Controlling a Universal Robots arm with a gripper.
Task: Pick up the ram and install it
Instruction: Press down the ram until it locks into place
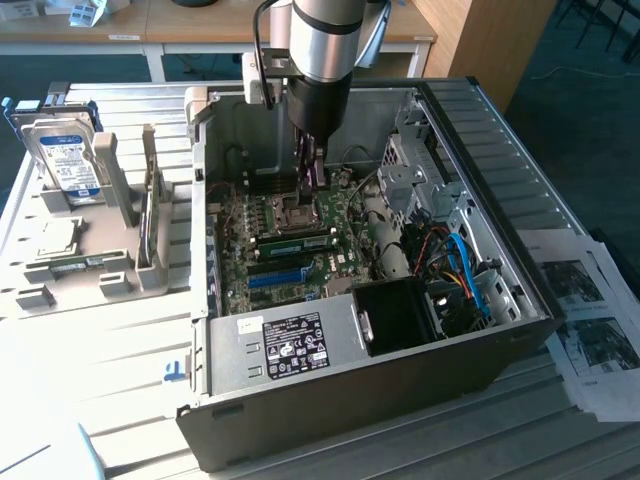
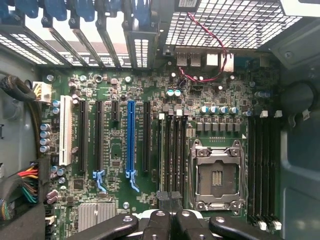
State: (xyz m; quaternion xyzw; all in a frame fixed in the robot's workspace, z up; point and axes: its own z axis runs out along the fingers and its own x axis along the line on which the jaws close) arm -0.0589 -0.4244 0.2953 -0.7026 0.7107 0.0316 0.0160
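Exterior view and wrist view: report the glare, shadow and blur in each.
Exterior view: sunlight washes out the pale table at the near left, the case front wall lies in shadow, and the motherboard is dim under the arm. Wrist view: board evenly lit, bright light blows out the vent grille, gripper sharp.

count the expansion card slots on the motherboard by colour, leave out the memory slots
white slot: 1
blue slot: 1
black slots: 4, one of them short
total: 6
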